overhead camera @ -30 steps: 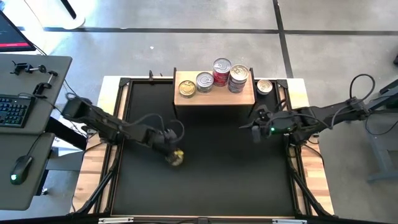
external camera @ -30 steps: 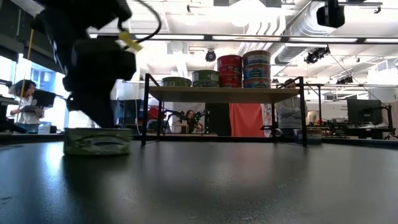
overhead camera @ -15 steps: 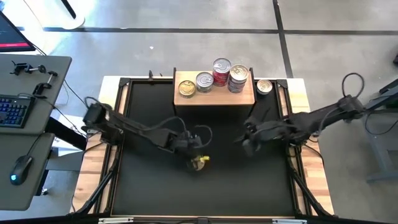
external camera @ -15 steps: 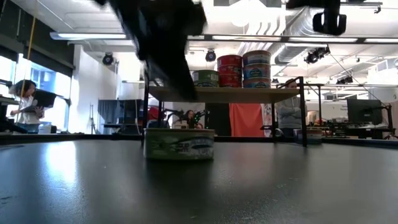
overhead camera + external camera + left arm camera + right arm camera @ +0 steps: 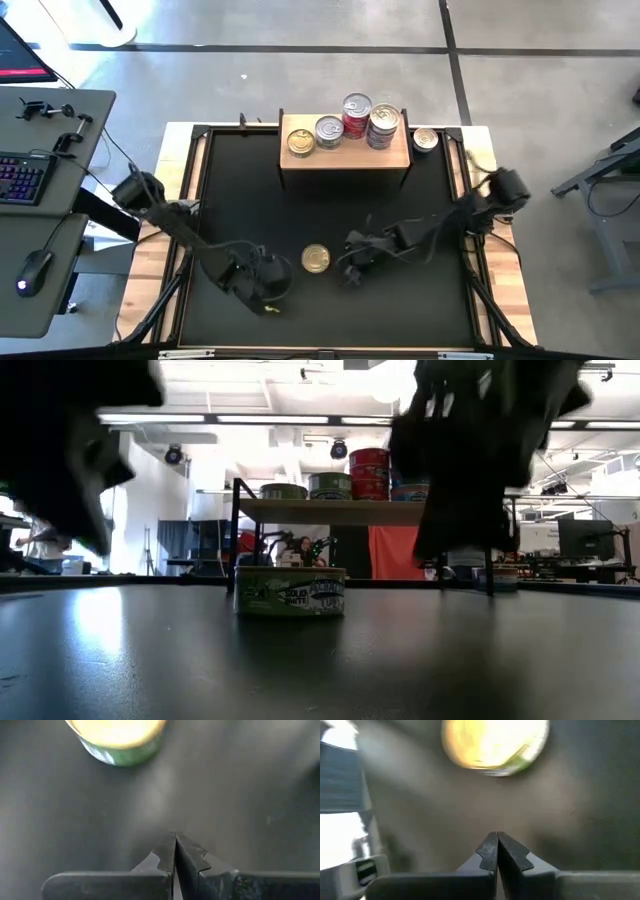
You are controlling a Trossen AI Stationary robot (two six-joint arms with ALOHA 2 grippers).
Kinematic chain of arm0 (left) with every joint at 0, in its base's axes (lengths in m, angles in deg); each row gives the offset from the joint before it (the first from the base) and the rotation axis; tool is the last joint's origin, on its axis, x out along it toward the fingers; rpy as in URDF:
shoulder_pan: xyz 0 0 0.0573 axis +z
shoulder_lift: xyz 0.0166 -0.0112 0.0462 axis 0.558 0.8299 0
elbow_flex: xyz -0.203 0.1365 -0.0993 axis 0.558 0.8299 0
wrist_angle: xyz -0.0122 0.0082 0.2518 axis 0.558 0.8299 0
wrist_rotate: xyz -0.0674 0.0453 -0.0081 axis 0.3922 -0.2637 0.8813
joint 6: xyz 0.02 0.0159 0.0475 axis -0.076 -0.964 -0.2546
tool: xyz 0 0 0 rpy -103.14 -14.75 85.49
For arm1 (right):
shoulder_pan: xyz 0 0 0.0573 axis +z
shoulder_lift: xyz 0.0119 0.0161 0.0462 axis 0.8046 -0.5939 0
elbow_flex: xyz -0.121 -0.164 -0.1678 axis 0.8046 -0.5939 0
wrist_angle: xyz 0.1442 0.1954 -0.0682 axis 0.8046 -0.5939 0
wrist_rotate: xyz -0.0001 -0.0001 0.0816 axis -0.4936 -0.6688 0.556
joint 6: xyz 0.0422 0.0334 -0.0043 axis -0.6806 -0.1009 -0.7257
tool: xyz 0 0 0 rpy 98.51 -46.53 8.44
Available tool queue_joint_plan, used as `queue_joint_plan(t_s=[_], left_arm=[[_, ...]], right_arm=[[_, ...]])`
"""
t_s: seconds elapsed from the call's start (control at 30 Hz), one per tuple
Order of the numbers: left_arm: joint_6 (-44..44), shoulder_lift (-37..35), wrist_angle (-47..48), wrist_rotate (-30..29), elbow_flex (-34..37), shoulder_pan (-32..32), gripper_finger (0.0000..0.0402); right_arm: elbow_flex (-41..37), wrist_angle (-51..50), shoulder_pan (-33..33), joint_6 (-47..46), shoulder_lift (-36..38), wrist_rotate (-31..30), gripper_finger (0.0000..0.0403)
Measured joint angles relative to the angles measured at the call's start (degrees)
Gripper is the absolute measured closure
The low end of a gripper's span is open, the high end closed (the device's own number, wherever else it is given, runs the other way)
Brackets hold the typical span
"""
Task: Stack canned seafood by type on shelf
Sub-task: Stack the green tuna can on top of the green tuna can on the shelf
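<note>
Lone green can (image 5: 316,259) on the mat between left gripper (image 5: 268,291) and right gripper (image 5: 350,272), fingers clenched on nothing.

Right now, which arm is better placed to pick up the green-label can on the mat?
Probably the right: its end effector sits just beside the green-label can, shelf-side. The left end effector lies farther off; both are shut.

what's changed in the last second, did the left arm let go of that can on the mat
Yes. The left gripper slid the green can rightward across the mat, released it and drew back, now shut. The right gripper, also shut, came in from near the shelf to beside the can. The shelf's cans stayed put.
</note>
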Motion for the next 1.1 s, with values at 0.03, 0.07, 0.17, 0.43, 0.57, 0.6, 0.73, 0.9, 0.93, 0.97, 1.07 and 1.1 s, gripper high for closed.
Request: queue_joint_plan(t_s=[0.03, 0.07, 0.17, 0.43, 0.57, 0.6, 0.73, 0.9, 0.93, 0.97, 1.07, 1.1], left_arm=[[-0.1, 1.1, 0.6, -0.2, 0.0, -0.8, 0.0401], [-0.8, 2.4, 2.3, -0.6, 0.0, -1.1, 0.0401], [-5.8, 5.8, 5.0, -3.4, -0.3, -0.1, 0.0401], [-21.1, 6.4, -4.5, -2.0, 0.0, 6.6, 0.0401], [-29.1, 6.2, -13.1, -0.2, -0.1, 8.2, 0.0401], [-30.3, 6.2, -13.5, -0.2, -0.1, 8.4, 0.0401], [-32.3, 6.2, -14.3, -3.0, 0.1, 9.1, 0.0401], [-36.8, 6.5, -14.5, -2.5, 0.0, 9.9, 0.0401], [-37.3, 6.6, -14.1, -2.2, 0.0, 10.0, 0.0401], [-37.2, 6.6, -13.3, -2.2, 0.0, 10.0, 0.0401], [-35.8, 6.2, -11.5, -2.5, 0.1, 9.9, 0.0401], [-35.2, 5.6, -10.4, -3.5, 0.1, 9.6, 0.0401]], right_arm=[[0.0, 0.7, -0.6, -0.4, -2.1, -0.3, 0.0403], [0.0, 1.4, -1.0, -1.2, -4.1, -1.3, 0.0403], [0.6, 2.4, -2.2, -0.6, -7.7, -4.0, 0.0403], [10.3, -7.1, -3.7, 2.8, -12.8, -9.9, 0.0403], [14.5, -13.4, -4.5, 3.0, -14.0, -12.0, 0.0403], [15.1, -13.7, -4.5, 3.1, -14.1, -13.0, 0.0403], [17.0, -14.2, -4.6, 2.1, -14.1, -13.4, 0.0403], [17.2, -14.2, -4.6, -0.3, -14.1, -12.2, 0.0403], [17.2, -14.3, -4.6, -1.0, -14.1, -11.6, 0.0403], [17.3, -14.5, -4.7, -1.6, -14.1, -10.9, 0.0403], [17.3, -15.3, -4.4, -1.9, -14.1, -10.6, 0.0403], [17.3, -15.1, -4.4, -1.7, -14.1, -10.6, 0.0403]])
